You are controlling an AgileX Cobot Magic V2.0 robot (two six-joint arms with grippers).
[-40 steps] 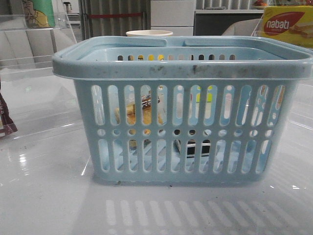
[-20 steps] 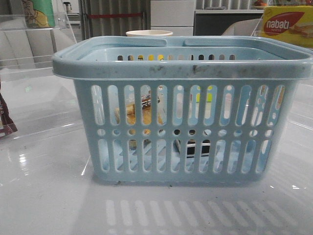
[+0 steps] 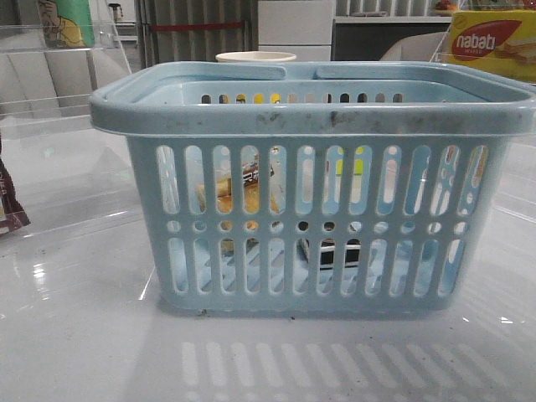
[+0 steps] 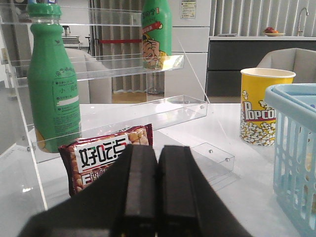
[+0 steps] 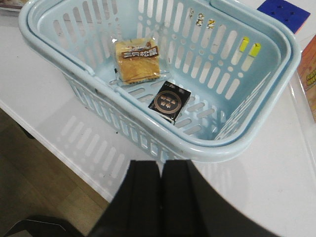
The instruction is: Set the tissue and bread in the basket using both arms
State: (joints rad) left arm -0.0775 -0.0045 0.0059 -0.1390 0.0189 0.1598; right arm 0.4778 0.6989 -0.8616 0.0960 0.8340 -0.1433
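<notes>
Right wrist view: bread [image 5: 137, 60], brown label with white Chinese script, and the black tissue [image 5: 170, 101] pack lie apart on the floor of the basket [image 5: 256, 123], which sits by the counter's near edge. Right gripper [image 5: 161, 197] and left gripper [image 4: 157, 192] both fully closed, holding nothing. Readable: "nabati" box [image 3: 492, 43], "Popcorn" cup [image 4: 257, 106], maroon snack packet [image 4: 101, 157] with Chinese text.

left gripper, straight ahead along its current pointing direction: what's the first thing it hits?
Most likely the maroon snack packet, which stands directly past the shut left gripper, leaning at the foot of the clear acrylic shelf. The gap between them is hard to judge from the wrist view.
</notes>
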